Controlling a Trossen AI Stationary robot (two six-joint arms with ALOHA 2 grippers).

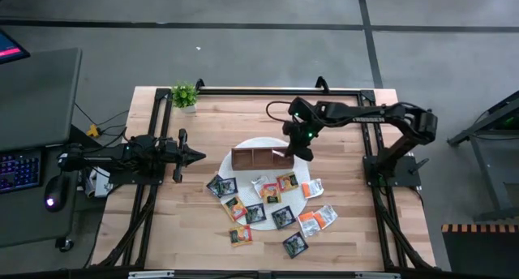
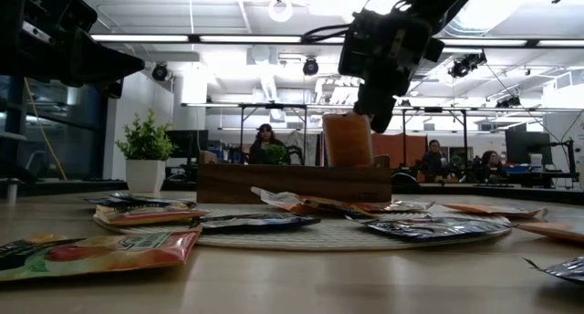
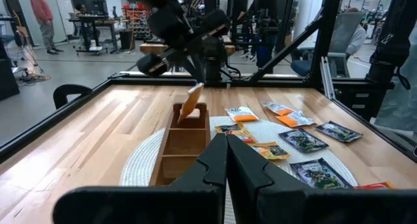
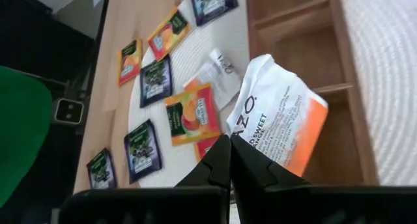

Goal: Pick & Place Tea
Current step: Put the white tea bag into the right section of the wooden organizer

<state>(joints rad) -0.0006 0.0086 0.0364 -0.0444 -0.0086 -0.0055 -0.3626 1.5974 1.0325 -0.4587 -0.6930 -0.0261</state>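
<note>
A white-and-orange tea sachet [image 4: 280, 120] hangs from my right gripper [image 4: 230, 140], which is shut on it over the right end of the brown wooden box [image 1: 259, 157]. The low view shows the sachet [image 2: 348, 139] upright, its lower end behind the box's front wall [image 2: 292, 182]. Several more tea sachets, dark green [image 1: 283, 217], orange-yellow [image 1: 235, 208] and white with orange [image 1: 312, 188], lie flat on the round white mat [image 1: 251, 143] and on the table in front of the box. My left gripper [image 1: 201, 156] waits shut at the table's left, touching nothing. My right gripper pinches the sachet's upper edge [image 4: 242, 134] between its two fingers. The fingers slant down from the table's far right. The sachet hangs below them, tilted, with its orange lower end [image 3: 186, 114] down in the box's right-end compartment; whether it touches the floor there I cannot tell.
A small potted plant [image 1: 185, 95] stands at the far left corner. Black frame rails [image 1: 259, 91] run along the table's far edge and down both sides. People sit in the room beyond the table.
</note>
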